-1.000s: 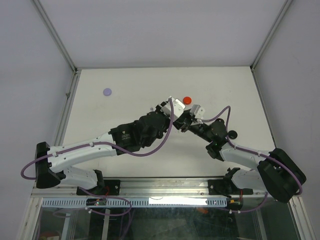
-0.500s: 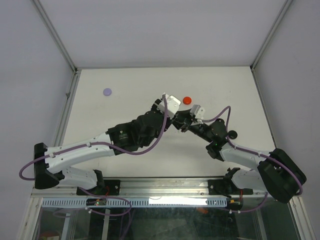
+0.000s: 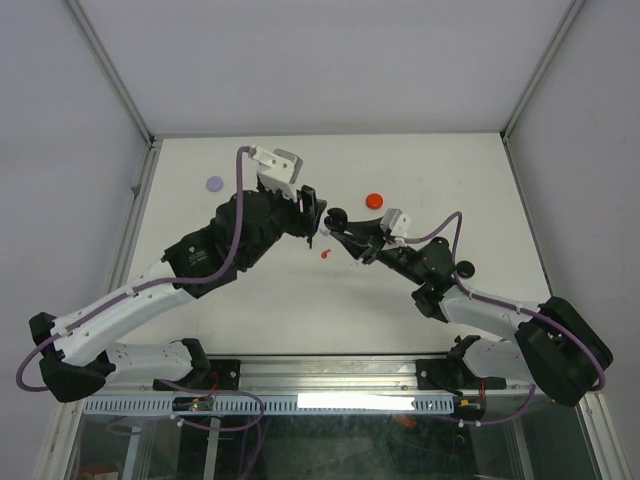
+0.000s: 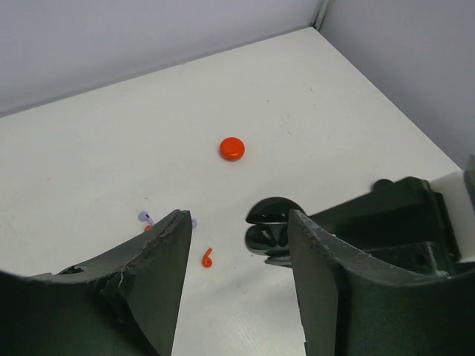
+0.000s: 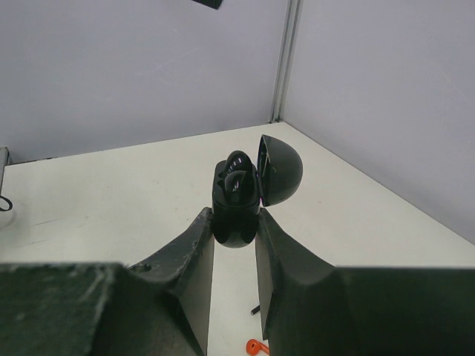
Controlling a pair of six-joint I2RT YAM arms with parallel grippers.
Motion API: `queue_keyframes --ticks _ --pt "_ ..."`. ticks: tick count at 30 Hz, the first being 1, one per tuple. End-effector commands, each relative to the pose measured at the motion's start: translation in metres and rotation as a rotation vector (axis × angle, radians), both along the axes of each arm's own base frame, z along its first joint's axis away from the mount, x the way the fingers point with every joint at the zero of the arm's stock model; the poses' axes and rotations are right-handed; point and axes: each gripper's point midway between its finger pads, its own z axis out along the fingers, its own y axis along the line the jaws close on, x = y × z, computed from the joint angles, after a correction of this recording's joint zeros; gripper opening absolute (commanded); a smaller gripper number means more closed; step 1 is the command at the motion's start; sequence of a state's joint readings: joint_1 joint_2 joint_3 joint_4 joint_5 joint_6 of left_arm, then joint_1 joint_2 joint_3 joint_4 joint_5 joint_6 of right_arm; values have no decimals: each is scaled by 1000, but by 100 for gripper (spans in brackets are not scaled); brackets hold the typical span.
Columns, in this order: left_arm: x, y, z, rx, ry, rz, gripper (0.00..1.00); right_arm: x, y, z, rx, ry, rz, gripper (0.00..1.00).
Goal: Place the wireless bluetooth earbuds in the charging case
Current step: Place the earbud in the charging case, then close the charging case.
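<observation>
My right gripper [image 3: 347, 228] is shut on an open black charging case [image 3: 337, 217] and holds it above the table. In the right wrist view the case [image 5: 237, 202] sits upright between my fingers with its lid [image 5: 280, 169] swung open, and a black bud shows inside. My left gripper [image 3: 316, 218] is open and empty, just left of the case [image 4: 268, 227]. A red earbud [image 4: 207, 257] lies on the table below, also seen from above [image 3: 325, 254]. Lavender earbuds [image 4: 145, 217] lie near it, partly hidden by my left finger.
A closed red case [image 3: 375, 200] lies behind the grippers and shows in the left wrist view [image 4: 232, 148]. A lavender case [image 3: 214, 184] lies at the far left. A small dark piece [image 5: 254, 311] lies on the table under the right gripper. Walls enclose the table.
My left arm has drawn back up and to the left, off the black case, with its jaws open. The right gripper has kept the case in place. The red earbud now shows.
</observation>
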State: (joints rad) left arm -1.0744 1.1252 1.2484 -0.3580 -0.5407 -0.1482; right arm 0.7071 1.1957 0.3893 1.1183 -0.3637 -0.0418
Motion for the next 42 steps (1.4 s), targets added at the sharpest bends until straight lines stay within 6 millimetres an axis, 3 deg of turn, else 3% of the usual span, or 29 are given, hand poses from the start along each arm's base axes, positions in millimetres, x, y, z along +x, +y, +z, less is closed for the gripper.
queue_keyframes --ticks 1,16,21,28,42 --pt "1 1 6 -157 111 -125 57 -7 0 44 94 -80 23 0" --pt "7 -6 -15 -299 273 -424 80 -28 20 51 83 -45 207 0" --pt "-1 -18 -25 -313 323 -529 81 -30 22 54 102 -36 234 0" --pt "-22 -28 -21 -338 318 -695 80 -34 24 53 116 -2 283 0" --pt "-47 -23 -1 -330 217 -827 77 -34 20 33 104 126 356 0"
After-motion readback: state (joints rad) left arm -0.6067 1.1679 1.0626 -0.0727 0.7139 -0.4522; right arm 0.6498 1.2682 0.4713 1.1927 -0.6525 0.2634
